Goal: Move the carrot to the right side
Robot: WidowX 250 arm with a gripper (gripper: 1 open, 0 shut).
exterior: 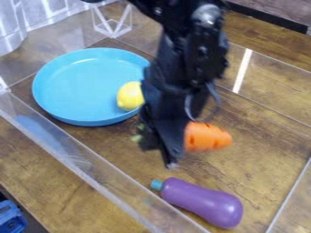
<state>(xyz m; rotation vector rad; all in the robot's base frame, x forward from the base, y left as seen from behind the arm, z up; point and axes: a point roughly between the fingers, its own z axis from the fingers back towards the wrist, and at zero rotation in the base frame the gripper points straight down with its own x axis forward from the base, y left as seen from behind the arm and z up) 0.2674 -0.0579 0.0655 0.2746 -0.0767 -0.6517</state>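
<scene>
Your blue plate (55,86) sits at the left, with the yellow lemon (130,95) at its 3 o'clock rim. Next is your gripper (166,155), pointing steeply down. Its fingers are pinched together on the carrot (208,136) at the leafy end, though blur hides the contact. The orange body juts out at the gripper's 3 o'clock, clear of the plate. The purple eggplant (202,202) lies at the carrot's 6 o'clock.

The gripper (165,153) is smeared by motion blur, its fingertips too soft to tell apart. The arm hides the carrot (209,136)'s leafy end, the lemon (129,95)'s right side and the plate (61,86)'s right rim.
</scene>
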